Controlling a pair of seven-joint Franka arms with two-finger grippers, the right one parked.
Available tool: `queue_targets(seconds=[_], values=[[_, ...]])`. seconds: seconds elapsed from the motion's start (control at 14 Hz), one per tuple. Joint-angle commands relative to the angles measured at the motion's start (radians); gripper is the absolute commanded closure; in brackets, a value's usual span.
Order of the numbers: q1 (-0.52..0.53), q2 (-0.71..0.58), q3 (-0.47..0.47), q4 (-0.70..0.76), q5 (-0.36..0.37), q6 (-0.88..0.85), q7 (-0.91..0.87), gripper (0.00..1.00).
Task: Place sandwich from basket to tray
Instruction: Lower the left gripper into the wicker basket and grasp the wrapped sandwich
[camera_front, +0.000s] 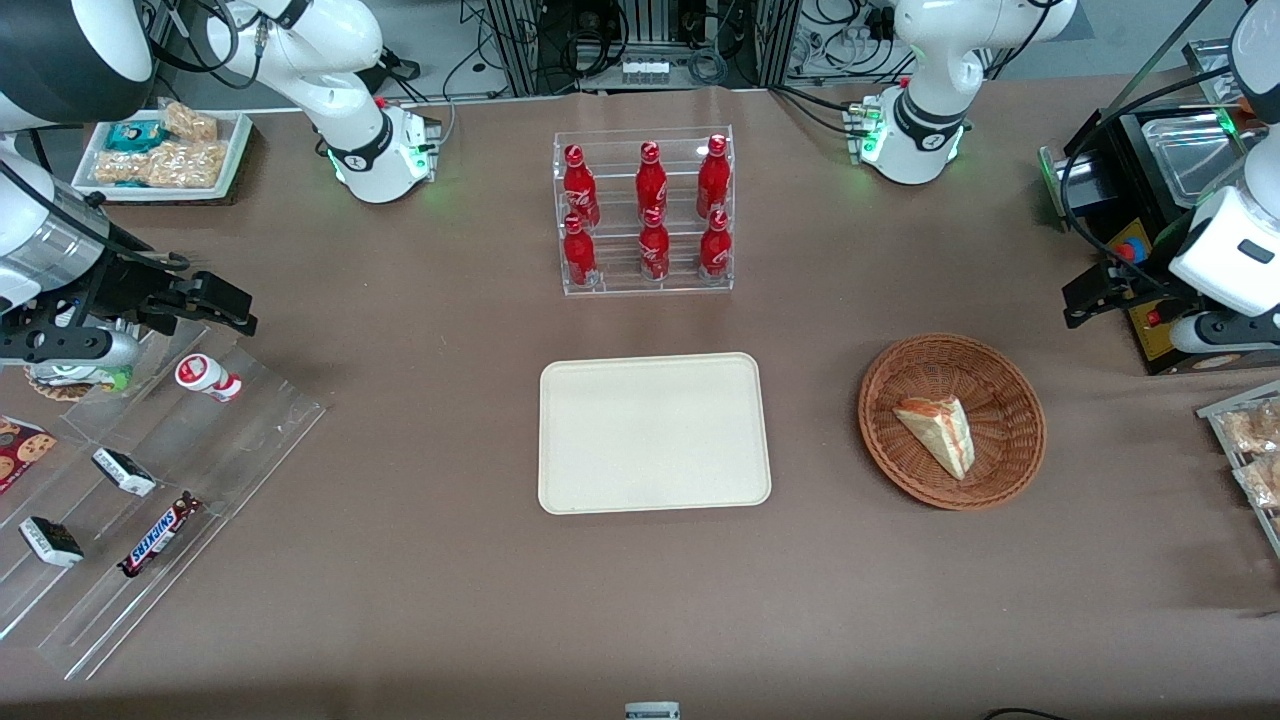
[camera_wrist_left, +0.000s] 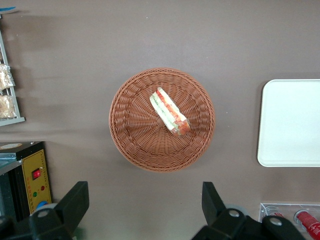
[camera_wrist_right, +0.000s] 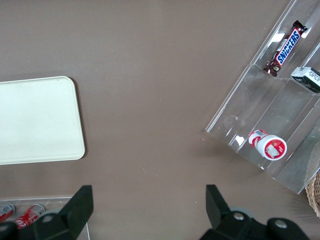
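The sandwich (camera_front: 938, 432), a wrapped white wedge with orange-red and green filling, lies in the round brown wicker basket (camera_front: 880, 400). It also shows in the left wrist view (camera_wrist_left: 169, 111), inside the basket (camera_wrist_left: 125, 130). The cream-beige tray (camera_front: 650, 430) lies bare at the table's middle, beside the basket; its edge shows in the left wrist view (camera_wrist_left: 290, 122). My left gripper (camera_front: 1085, 295) hangs high above the table, farther from the front camera than the basket and toward the working arm's end. Its fingers (camera_wrist_left: 77, 197) are wide open and hold nothing; the gripper (camera_wrist_left: 145, 192) is short of the basket's rim.
A clear rack of red bottles (camera_front: 645, 215) stands farther from the camera than the tray. A black machine with a yellow panel (camera_front: 1150, 230) stands close beside my gripper. Bagged snacks (camera_front: 1245, 440) lie at the working arm's end. A clear stepped shelf (camera_front: 150, 480) lies at the parked arm's end.
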Motion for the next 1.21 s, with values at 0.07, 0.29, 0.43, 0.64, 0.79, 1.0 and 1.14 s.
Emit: queue_targets(seconds=[0.07,0.29,0.43,0.64,0.79,1.0,1.14], values=[[0.005,-0.021,0.007,-0.009,-0.007,0.003,-0.005,0.0],[0.0,0.044,0.006,-0.055,0.005,0.036,-0.089,0.0],[-0.001,0.062,0.006,-0.211,0.007,0.183,-0.151,0.0],[-0.003,0.055,0.004,-0.44,0.007,0.464,-0.361,0.0],[-0.021,0.068,0.001,-0.497,0.007,0.575,-0.629,0.0],[-0.044,0.122,0.0,-0.549,0.007,0.713,-0.768,0.0],[-0.072,0.159,0.0,-0.552,0.007,0.725,-0.765,0.0]])
